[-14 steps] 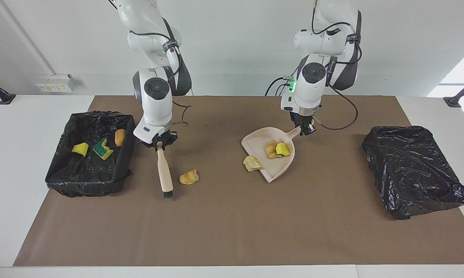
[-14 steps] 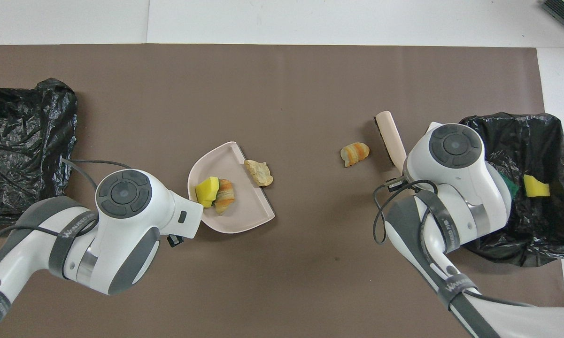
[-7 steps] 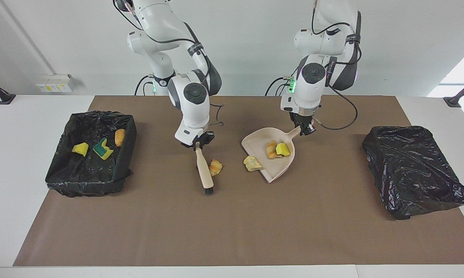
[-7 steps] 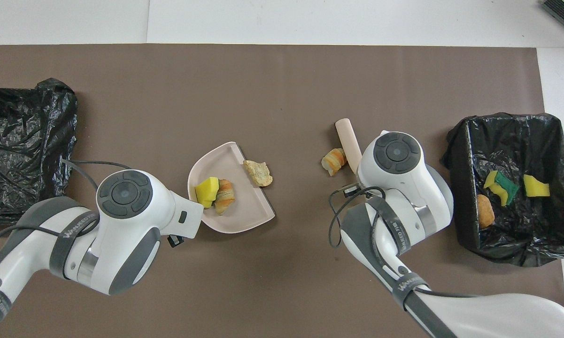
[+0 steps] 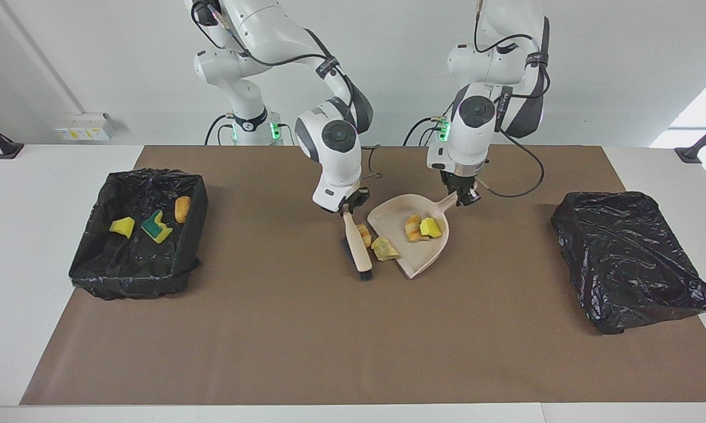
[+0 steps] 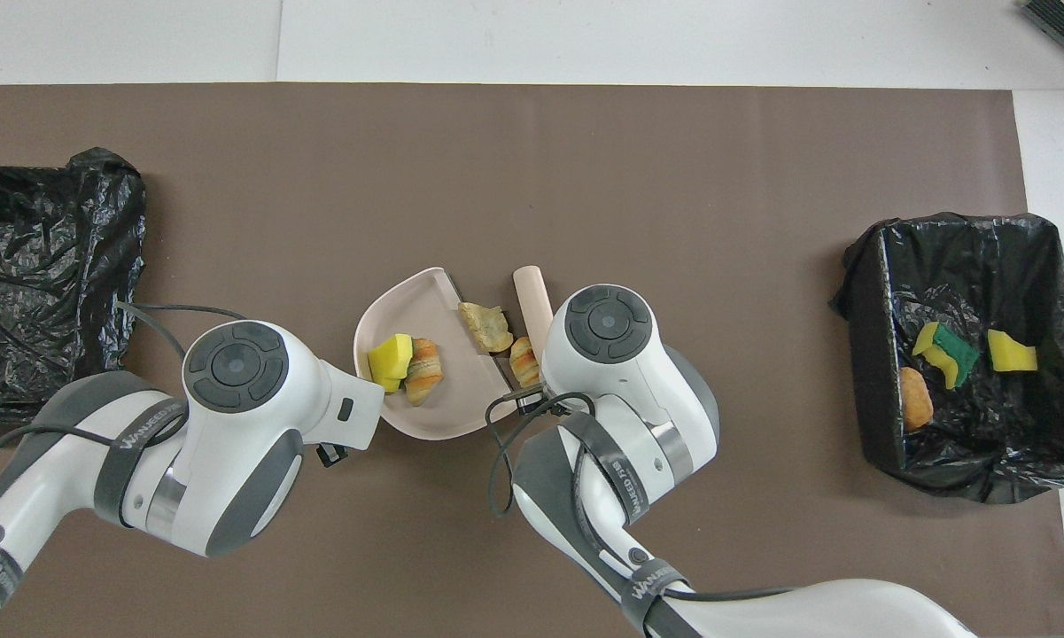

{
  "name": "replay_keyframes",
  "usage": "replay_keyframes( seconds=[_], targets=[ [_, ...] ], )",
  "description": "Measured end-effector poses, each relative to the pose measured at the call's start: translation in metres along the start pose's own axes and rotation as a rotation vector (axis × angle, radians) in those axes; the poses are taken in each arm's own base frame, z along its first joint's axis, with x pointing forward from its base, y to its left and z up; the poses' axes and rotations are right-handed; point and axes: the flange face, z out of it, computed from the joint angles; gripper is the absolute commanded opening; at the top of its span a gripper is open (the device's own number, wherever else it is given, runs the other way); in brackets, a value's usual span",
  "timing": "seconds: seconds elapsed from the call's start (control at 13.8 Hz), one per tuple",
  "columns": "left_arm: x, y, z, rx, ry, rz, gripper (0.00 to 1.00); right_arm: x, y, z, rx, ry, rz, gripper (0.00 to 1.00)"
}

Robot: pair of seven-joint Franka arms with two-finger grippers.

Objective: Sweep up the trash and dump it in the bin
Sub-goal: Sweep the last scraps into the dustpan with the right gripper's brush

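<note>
My right gripper (image 5: 347, 210) is shut on the beige brush (image 5: 356, 245), whose bristles rest on the mat beside the dustpan's open lip. A croissant piece (image 5: 364, 234) and a pale bread scrap (image 5: 384, 248) lie between the brush and that lip. They also show in the overhead view: croissant piece (image 6: 524, 361), scrap (image 6: 485, 326). My left gripper (image 5: 464, 197) is shut on the handle of the beige dustpan (image 5: 424, 254). In the pan lie a croissant (image 5: 412, 228) and a yellow sponge chunk (image 5: 430, 227).
A black-lined bin (image 5: 135, 283) at the right arm's end holds a yellow sponge (image 5: 121, 226), a green-backed sponge (image 5: 156, 226) and a nugget (image 5: 182, 208). A second black-bagged bin (image 5: 629, 258) stands at the left arm's end.
My right gripper has swept the brush across the mat toward the dustpan, pushing the croissant piece up to the pan's lip. The left arm and dustpan have not moved.
</note>
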Motion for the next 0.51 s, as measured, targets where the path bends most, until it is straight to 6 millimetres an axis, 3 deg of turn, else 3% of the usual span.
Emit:
replay_keyframes(
  seconds=[0.29, 0.51],
  targets=[
    [-0.001, 0.001, 0.002, -0.003, -0.004, 0.000, 0.00, 0.004, -0.026, -0.008, 0.247, -0.058, 0.125, 0.00],
    [-0.001, 0.001, 0.002, -0.003, -0.004, 0.000, 0.00, -0.005, -0.057, -0.007, 0.365, -0.107, 0.159, 0.00]
  ],
)
